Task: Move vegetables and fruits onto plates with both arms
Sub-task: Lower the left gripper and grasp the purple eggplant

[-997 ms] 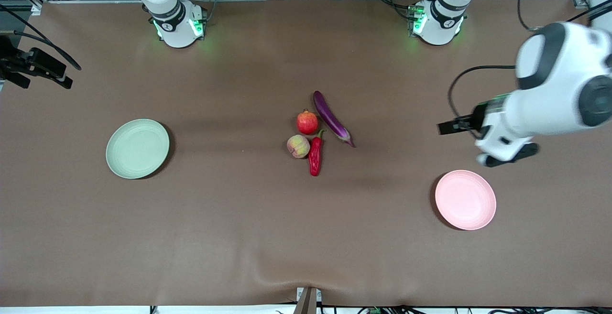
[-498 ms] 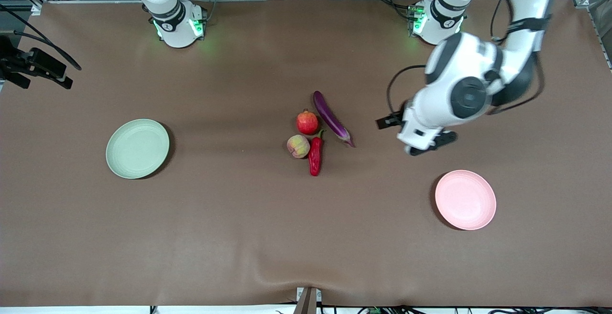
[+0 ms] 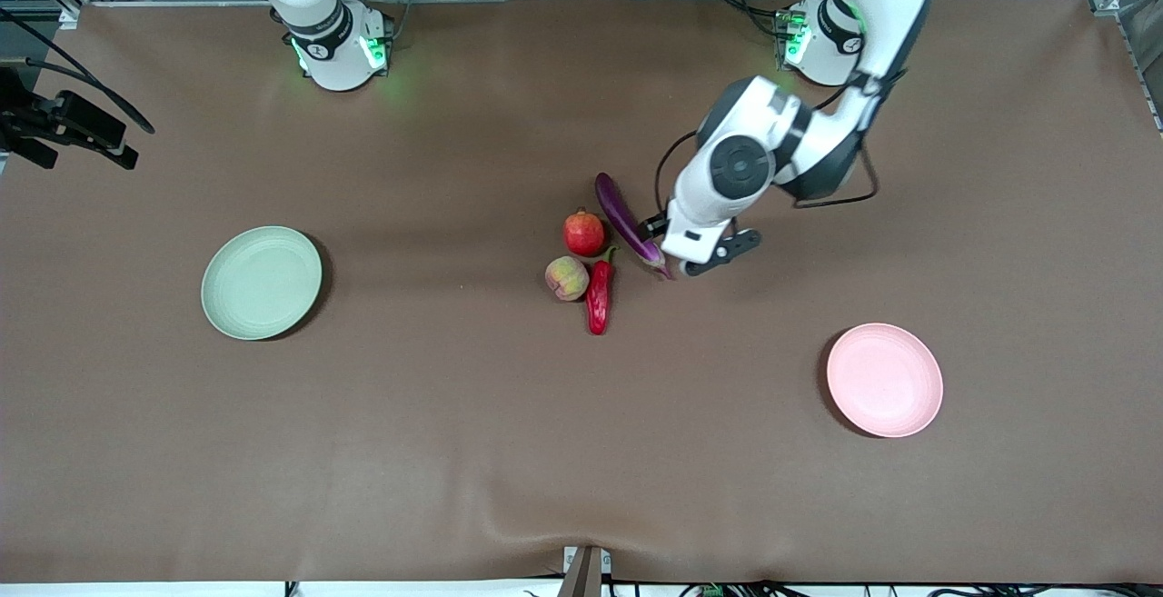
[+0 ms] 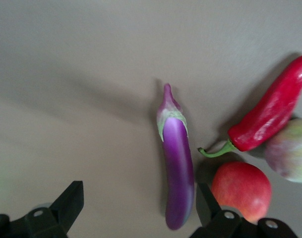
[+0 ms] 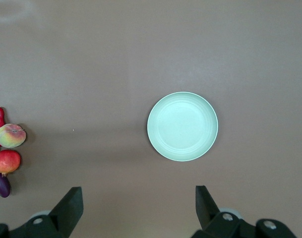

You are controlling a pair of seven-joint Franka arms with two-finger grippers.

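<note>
At the table's middle lie the purple eggplant [image 3: 623,215], red pomegranate [image 3: 583,233], yellowish-pink peach [image 3: 567,278] and red chili [image 3: 599,297]. My left gripper [image 3: 695,256] hangs open over the eggplant's stem end. In the left wrist view the eggplant [image 4: 178,168] lies below the open left gripper [image 4: 139,208], close to one finger, with the chili [image 4: 270,116], pomegranate [image 4: 242,188] and peach [image 4: 292,151] beside it. The right gripper [image 5: 139,208] waits open high above the pale green plate [image 5: 182,126] [image 3: 262,283]. The pink plate [image 3: 884,380] lies bare toward the left arm's end.
The arm bases [image 3: 341,43] [image 3: 827,34] stand along the table's edge farthest from the front camera. The black right gripper [image 3: 64,124] juts over the right arm's end. The brown cloth bulges slightly near the front edge [image 3: 509,497].
The left arm has swung from near the pink plate to the middle of the table and come down over the eggplant. Nothing else has moved.
</note>
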